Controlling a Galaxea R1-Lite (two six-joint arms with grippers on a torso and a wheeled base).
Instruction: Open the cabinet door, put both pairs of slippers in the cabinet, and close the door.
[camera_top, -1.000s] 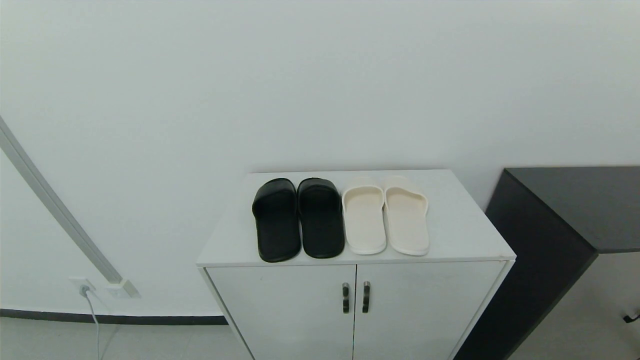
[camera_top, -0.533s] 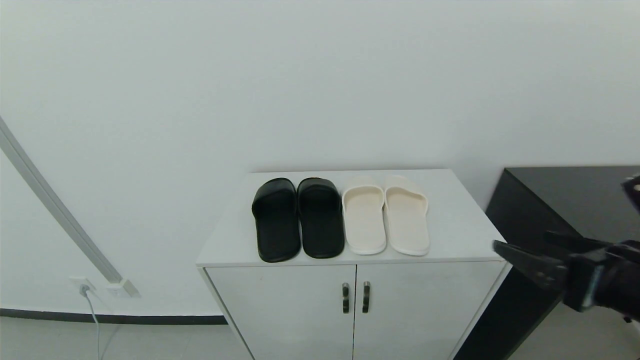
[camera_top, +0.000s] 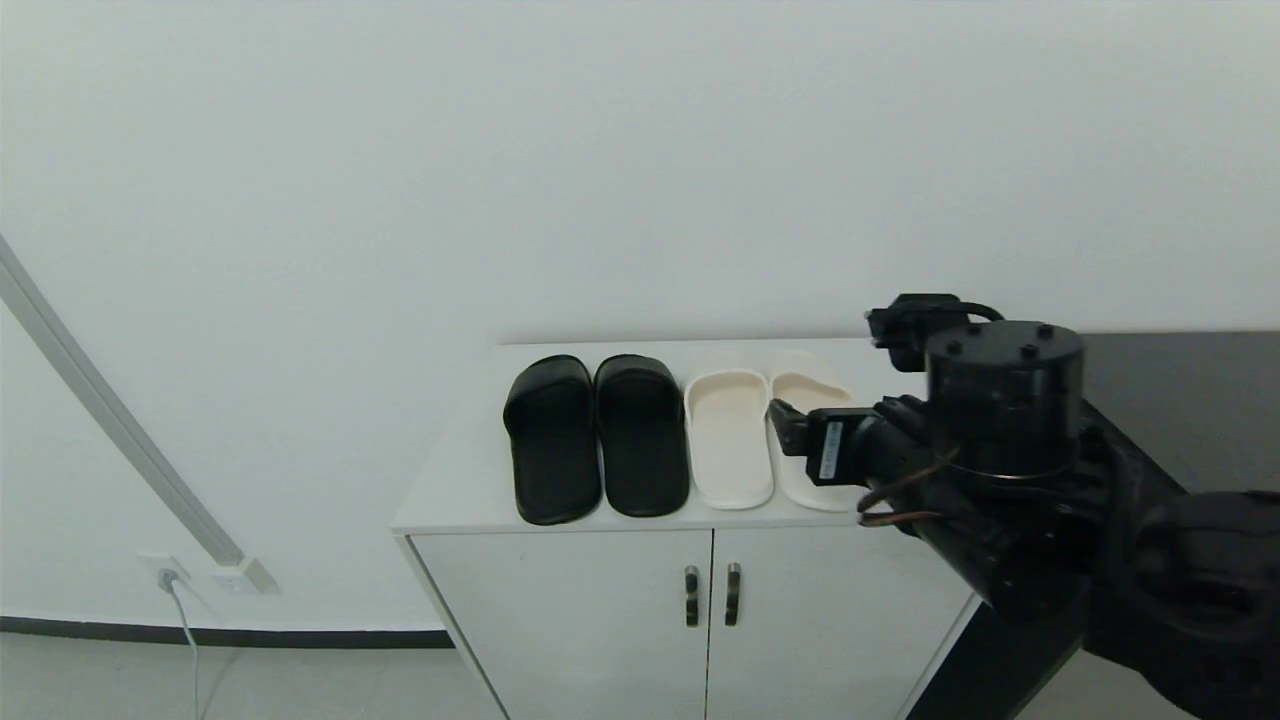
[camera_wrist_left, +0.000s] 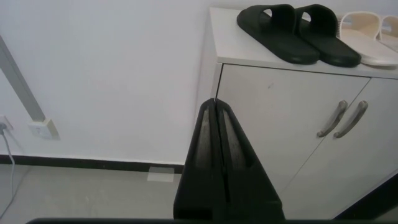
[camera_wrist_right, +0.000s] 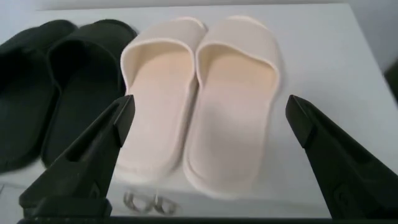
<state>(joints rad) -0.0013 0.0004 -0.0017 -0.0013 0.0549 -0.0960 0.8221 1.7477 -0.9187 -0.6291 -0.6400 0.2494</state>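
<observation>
Change since 1.0 s ago: the right arm is coming into the head view from the right, where it was absent. It is now hanging over the right end of the cabinet top (camera_top: 470, 480).

Right gripper (camera_wrist_right: 209, 107): fingers are standing wide apart, bracketing the white pair (camera_top: 730, 445) from above and not touching it.

Left gripper (camera_wrist_left: 216, 109): fingers are pressed together. It is sitting low, off the cabinet's (camera_top: 580, 620) left front corner, facing the doors.

Both pairs are sitting where they were, side by side on the cabinet top, the black pair (camera_top: 600, 450) to the left of the white. Both doors are staying shut, and the handles (camera_top: 732, 593) are untouched.

Judgement: the robot is going for the white slippers before opening a door, so no task step is complete. The door is still needing to be opened, probably by the left arm. The spread looks wide enough to take only one white slipper at a time.
</observation>
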